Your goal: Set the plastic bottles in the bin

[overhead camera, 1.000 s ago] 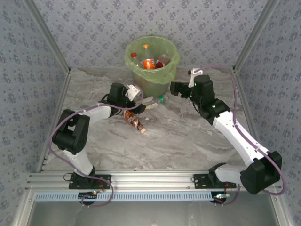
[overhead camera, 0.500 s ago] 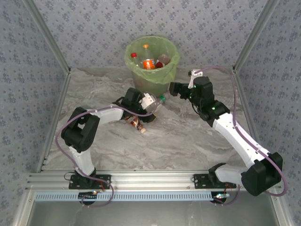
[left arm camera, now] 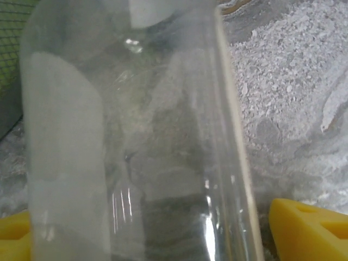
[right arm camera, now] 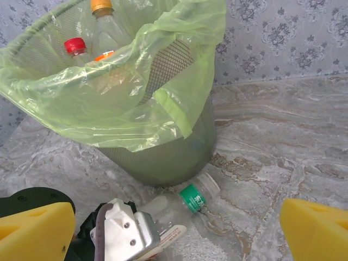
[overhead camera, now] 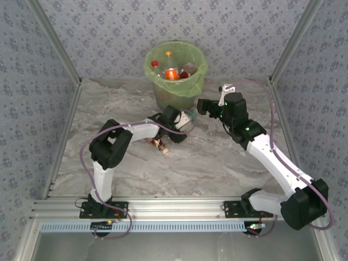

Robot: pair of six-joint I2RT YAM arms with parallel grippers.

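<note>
The pale green bin [overhead camera: 175, 87] stands at the back of the table, lined with a green bag. Several plastic bottles lie inside it, one with a red cap [right arm camera: 75, 45] and one with an orange cap [right arm camera: 101, 5]. A clear bottle with a green label [right arm camera: 193, 197] lies on the table against the bin's foot. My left gripper [overhead camera: 185, 122] is down around this bottle [left arm camera: 136, 141]. Its yellow fingers [left arm camera: 304, 228] stand on either side, with a small gap on the right. A brown-labelled bottle [overhead camera: 159, 144] lies just in front of the left arm. My right gripper [overhead camera: 203, 105] hangs open, right of the bin.
Patterned walls close the table in on three sides, with slanted metal posts [overhead camera: 54, 49] at the corners. A metal rail [overhead camera: 174, 209] runs along the near edge. The marbled tabletop [overhead camera: 206, 157] lies open between the two arms.
My left arm has swung right, away from the brown-labelled bottle, to the clear bottle at the bin's foot, and its jaws have narrowed. The right gripper has drifted slightly down.
</note>
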